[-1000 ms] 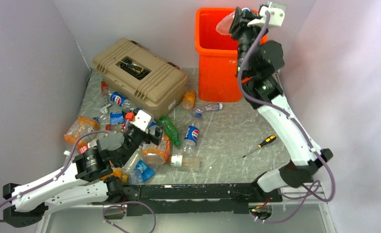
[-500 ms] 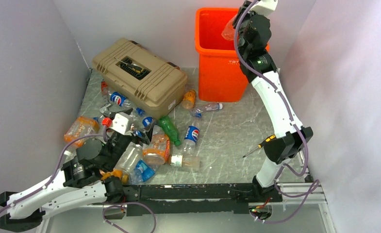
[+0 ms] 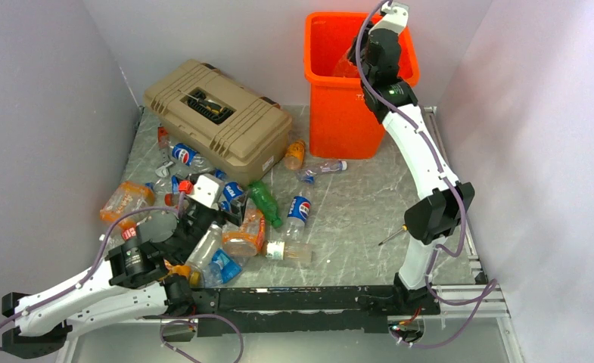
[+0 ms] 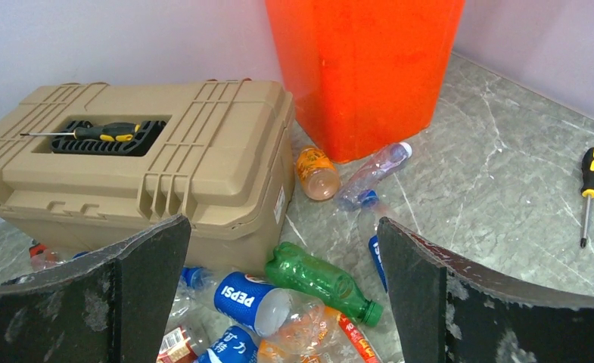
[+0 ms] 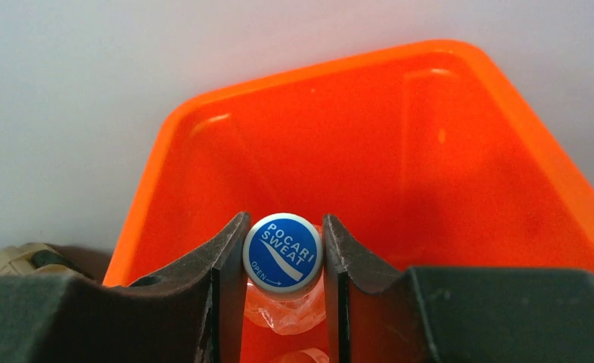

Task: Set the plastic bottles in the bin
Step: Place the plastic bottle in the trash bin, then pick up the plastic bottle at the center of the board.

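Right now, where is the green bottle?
In the overhead view the green bottle lies left of centre, just in front of the tan toolbox, with a Pepsi bottle to its right.

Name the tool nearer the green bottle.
Left. The left tool hovers just short of the green bottle; the right tool is over the far bin, gripping a blue-capped bottle.

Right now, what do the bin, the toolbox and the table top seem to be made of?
Bin: glossy orange plastic, probably moulded; soft highlights and a rounded rim.
Toolbox: matte tan plastic, it seems; moulded ribs and no shine.
Table top: grey with pale veins, like stone or a printed laminate; I cannot tell which.
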Controlling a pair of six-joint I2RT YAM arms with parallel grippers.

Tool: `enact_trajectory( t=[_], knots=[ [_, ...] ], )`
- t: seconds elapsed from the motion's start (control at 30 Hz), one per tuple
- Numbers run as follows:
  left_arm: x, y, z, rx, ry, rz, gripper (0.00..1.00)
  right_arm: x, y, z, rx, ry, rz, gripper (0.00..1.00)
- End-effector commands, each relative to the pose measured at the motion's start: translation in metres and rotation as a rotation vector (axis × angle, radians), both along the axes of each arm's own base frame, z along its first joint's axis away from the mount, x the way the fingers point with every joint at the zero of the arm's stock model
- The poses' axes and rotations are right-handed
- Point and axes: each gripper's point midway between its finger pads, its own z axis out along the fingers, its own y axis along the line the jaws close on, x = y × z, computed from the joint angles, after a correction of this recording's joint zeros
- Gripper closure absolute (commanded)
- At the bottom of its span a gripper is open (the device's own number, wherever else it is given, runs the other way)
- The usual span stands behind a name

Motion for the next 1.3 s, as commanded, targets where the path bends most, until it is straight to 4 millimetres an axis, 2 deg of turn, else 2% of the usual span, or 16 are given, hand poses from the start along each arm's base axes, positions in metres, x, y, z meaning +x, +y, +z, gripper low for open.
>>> enact_trajectory(
  t=[0.0,0.13,0.27,0.3,0.43,0.47,0.53,0.67,0.77,0.87,0.93,1.03,1.13,1.17,1.2,1.27],
  knots=[
    [-0.001,0.007,0.018,-0.037,-0.036,0.013,0.01,-0.002,0.007,0.005,0.039,-0.017,0.04,1.0],
    [0.0,0.006,0.017,-0.031,-0.033,0.016,0.01,0.0,0.01,-0.009,0.042,0.009,0.052,1.0],
    [0.001,0.003,0.014,-0.015,-0.03,0.015,0.01,-0.001,0.012,-0.012,0.033,0.027,0.064,0.99],
    [0.002,0.002,0.013,-0.01,-0.027,0.015,0.01,-0.002,0.012,-0.012,0.03,0.03,0.067,0.9],
    [0.004,0.0,0.01,0.016,-0.011,0.025,0.01,-0.004,0.013,-0.015,0.027,0.045,0.074,0.39],
    [0.005,0.0,0.009,0.021,-0.009,0.029,0.01,-0.004,0.013,-0.016,0.029,0.052,0.075,0.32],
    [0.005,0.0,0.009,0.023,-0.008,0.03,0.01,-0.006,0.012,-0.014,0.032,0.057,0.074,0.23],
    [0.004,-0.001,0.008,0.021,-0.013,0.023,0.01,-0.018,0.009,0.005,0.044,0.022,0.078,0.17],
    [0.006,-0.005,0.004,0.036,-0.008,0.025,0.01,-0.039,0.007,0.037,0.079,-0.041,0.103,0.17],
    [0.01,-0.008,0.0,0.062,0.0,0.037,0.0,-0.067,0.017,0.066,0.115,-0.11,0.171,0.17],
    [0.012,-0.009,-0.002,0.073,0.007,0.052,0.01,-0.093,0.028,0.082,0.113,-0.161,0.231,0.17],
    [0.015,-0.013,-0.006,0.096,0.011,0.054,0.01,-0.14,0.052,0.094,0.1,-0.239,0.359,0.17],
    [0.017,-0.02,-0.013,0.135,0.015,0.048,0.0,-0.19,0.078,0.086,0.09,-0.292,0.513,0.17],
    [0.018,-0.021,-0.016,0.151,0.018,0.046,0.01,-0.211,0.082,0.083,0.088,-0.31,0.557,0.17],
    [0.018,-0.023,-0.019,0.161,0.025,0.044,0.01,-0.224,0.088,0.071,0.08,-0.306,0.603,0.18],
    [0.017,-0.03,-0.024,0.186,0.034,0.015,0.0,-0.237,0.09,0.037,0.093,-0.27,0.633,0.18]
  ],
)
